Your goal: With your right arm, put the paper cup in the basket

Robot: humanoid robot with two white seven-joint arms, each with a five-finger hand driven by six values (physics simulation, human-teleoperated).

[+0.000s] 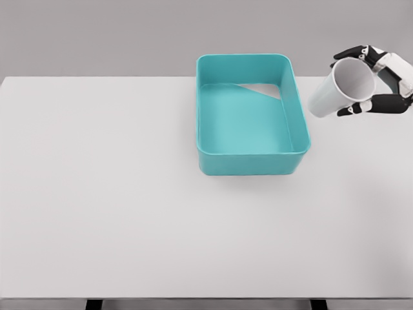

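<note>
Item: white paper cup (pixel 340 88), upper right of frame, tilted with its mouth toward me, held off the white table (pixel 116 206) just right of the teal basket (pixel 251 158). Risk, as I judge it: the tilted cup clips the basket's right wall if I release early. My right hand (pixel 374 81) is clamped around the cup, dark fingers (pixel 352 108) curled against its side.

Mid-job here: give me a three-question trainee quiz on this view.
1. True or false: the paper cup already lies inside the basket.
2. Which hand grips the cup? A) left B) right
3. Fill in: the cup is tilted and sits to the basket's ____ in the picture.

Key: 1 false, it is held outside the basket, above the table; 2 B; 3 right.
</note>
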